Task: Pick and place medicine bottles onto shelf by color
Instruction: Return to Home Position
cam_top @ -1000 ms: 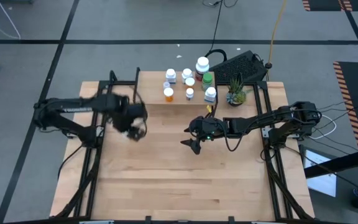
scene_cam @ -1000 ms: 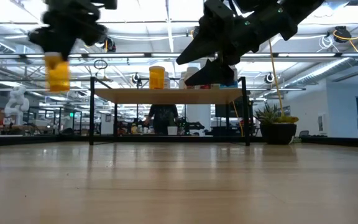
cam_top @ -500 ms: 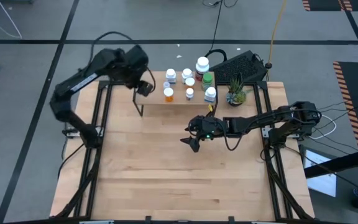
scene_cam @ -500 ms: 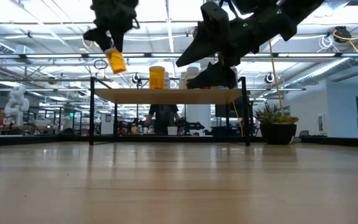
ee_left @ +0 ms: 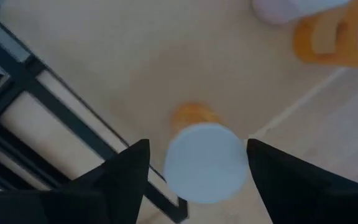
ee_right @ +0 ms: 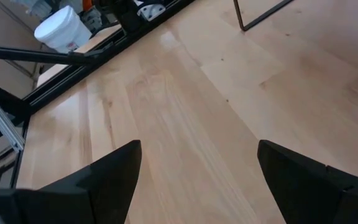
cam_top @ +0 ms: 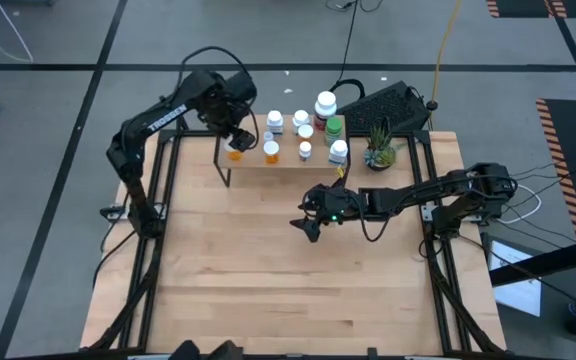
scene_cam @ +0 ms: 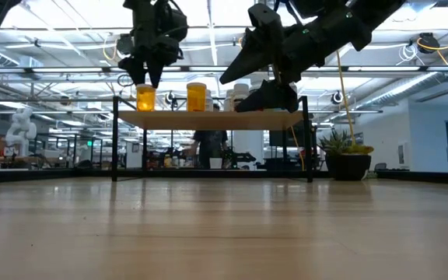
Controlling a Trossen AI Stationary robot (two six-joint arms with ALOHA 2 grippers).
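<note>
The shelf (cam_top: pixel 288 161) stands at the table's far edge with several medicine bottles on it: white ones, an orange one (cam_top: pixel 271 151) and a green one (cam_top: pixel 334 127). A second orange bottle with a white cap (ee_left: pixel 205 162) stands upright on the shelf's left end (scene_cam: pixel 145 98). My left gripper (cam_top: pixel 236 140) hangs right above it, pointing down and open, one finger on each side of the cap. My right gripper (cam_top: pixel 313 225) hovers open over the middle of the table with nothing between its fingers (ee_right: pixel 197 180). My left gripper stands around the white cap of the orange bottle from above. A strip of shelf board shows between the cap and one finger (ee_left: pixel 135 165). Whether the other finger (ee_left: pixel 260 165) touches the cap, I cannot tell. The bottle rests upright on the shelf board.
A small potted plant (cam_top: pixel 379 150) stands to the right of the shelf and a dark keyboard (cam_top: pixel 378 105) lies behind it. The shelf's black legs (scene_cam: pixel 115 148) reach down to the tabletop. Bare wood lies between the shelf and the table's near edge.
My left arm has swung from over the table's left side toward the far edge, to the shelf's left end, carrying the orange bottle. The bottle hung tilted in the air half a second ago; now it stands upright on the shelf board.
</note>
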